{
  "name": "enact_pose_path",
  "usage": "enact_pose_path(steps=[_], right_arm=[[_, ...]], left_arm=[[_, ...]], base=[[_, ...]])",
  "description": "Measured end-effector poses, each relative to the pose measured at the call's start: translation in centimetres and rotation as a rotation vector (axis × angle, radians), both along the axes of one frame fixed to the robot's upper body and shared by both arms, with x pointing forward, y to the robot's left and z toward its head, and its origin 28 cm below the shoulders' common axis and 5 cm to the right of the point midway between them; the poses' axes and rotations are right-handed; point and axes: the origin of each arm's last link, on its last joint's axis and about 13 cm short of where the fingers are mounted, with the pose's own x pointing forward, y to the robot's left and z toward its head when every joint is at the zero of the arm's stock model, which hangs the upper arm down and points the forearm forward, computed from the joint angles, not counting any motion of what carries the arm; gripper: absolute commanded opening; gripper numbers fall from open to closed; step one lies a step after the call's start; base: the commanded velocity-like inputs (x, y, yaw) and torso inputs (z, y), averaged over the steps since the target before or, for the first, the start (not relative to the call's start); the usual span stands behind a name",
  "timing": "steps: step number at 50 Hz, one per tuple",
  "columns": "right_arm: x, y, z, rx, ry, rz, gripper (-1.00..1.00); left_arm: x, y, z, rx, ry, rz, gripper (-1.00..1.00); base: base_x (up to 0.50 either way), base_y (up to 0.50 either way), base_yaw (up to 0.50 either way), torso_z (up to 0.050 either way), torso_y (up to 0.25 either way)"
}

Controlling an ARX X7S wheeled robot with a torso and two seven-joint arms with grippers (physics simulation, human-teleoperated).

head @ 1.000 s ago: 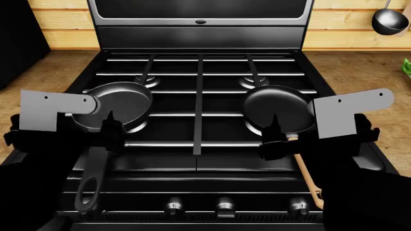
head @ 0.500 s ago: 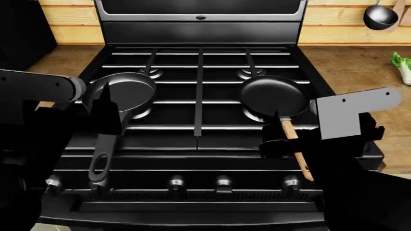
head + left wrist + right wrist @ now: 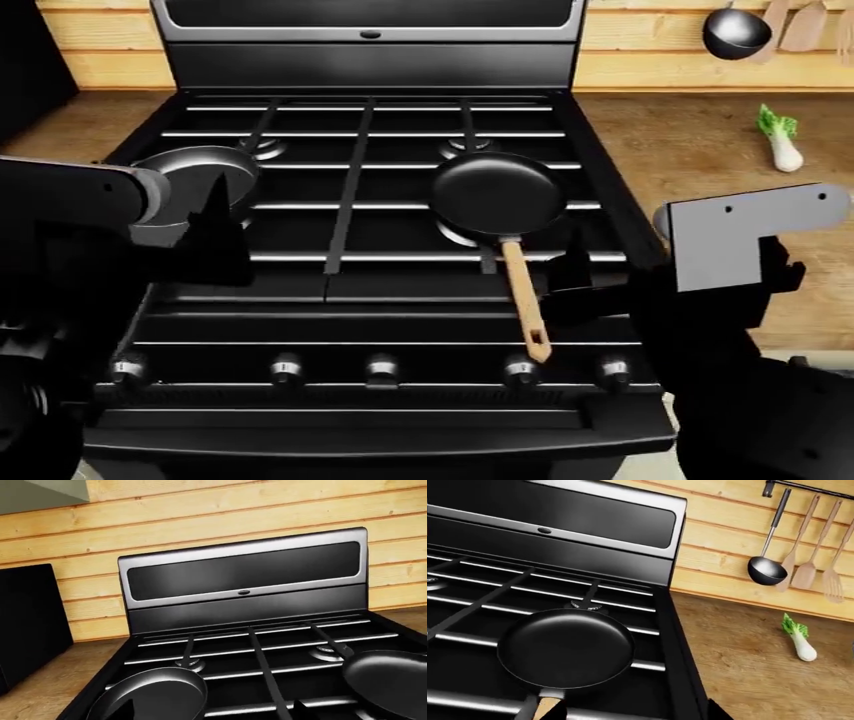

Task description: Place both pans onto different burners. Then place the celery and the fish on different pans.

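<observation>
Head view: your camera has swung right since half a second ago; the stove [image 3: 360, 250] sits further left in frame and the celery [image 3: 779, 136] on the counter [image 3: 694, 150] is now fully in sight.
Left claw [image 3: 220, 235]: it was over the loop-handled pan's handle; now it is at that pan's near rim. You hold nothing, and whether the jaws are parted cannot be told.
Right claw [image 3: 577, 285]: just right of the wooden handle, not touching it, nothing in it; its jaw state cannot be told either.
Loop-handled pan [image 3: 200, 175]: on the front-left burner grate, just beyond your left claw, its handle hidden.
Wooden-handled pan [image 3: 498, 195]: on the front-right grate, ahead and left of your right claw.
Back burners [image 3: 470, 148]: bare, beyond both claws.
Celery: lying well to the right of your right claw, beyond it.
Ladle [image 3: 767, 570]: hanging on the wall above the celery.
Fish: only a sliver seen, at the right edge of the right wrist view.
Writing: none readable.
</observation>
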Motion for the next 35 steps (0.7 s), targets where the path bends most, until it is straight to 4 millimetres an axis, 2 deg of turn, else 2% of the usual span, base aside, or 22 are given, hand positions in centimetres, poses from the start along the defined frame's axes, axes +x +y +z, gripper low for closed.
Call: enact_pose_path(steps=[35], right_arm=[[-0.24,-0.1,0.82,0.0,-0.037,0.008,1.0]], left_arm=[[0.69,-0.43,0.82,0.007,-0.024,-0.015,1.0]], base=[[0.0,-0.5,0.0,0.0,0.0]])
